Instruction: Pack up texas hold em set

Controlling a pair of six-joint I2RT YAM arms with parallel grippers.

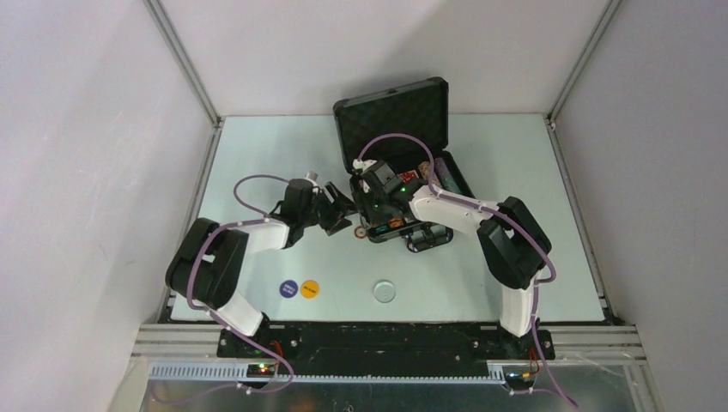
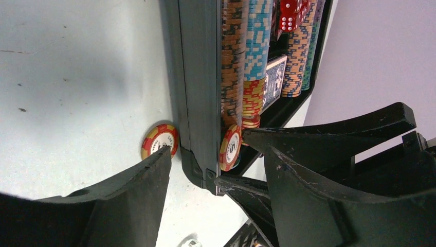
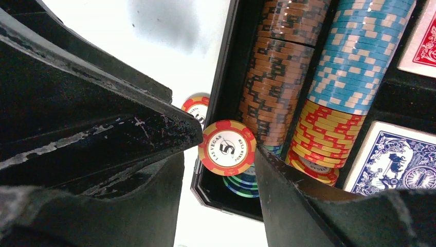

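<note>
The black case (image 1: 393, 120) of the texas hold em set stands open at the back, its lid up. Rows of striped chips (image 3: 277, 77) fill it, beside a blue card deck (image 3: 401, 159), a red deck (image 3: 421, 46) and red dice (image 2: 288, 15). A red-and-yellow "5" chip (image 3: 226, 147) stands on edge at the near end of the orange row. My right gripper (image 3: 220, 154) is open around it, and only its right finger touches the chip. My left gripper (image 2: 216, 154) is open astride the case's corner wall (image 2: 198, 103). A loose chip (image 2: 160, 140) lies on the table just outside, at my left finger's tip.
Near the front of the table lie a blue round button (image 1: 288, 287), a yellow one (image 1: 310, 287) and a pale disc (image 1: 385, 292). Both arms crowd the case's front-left corner. White walls close in the table on three sides.
</note>
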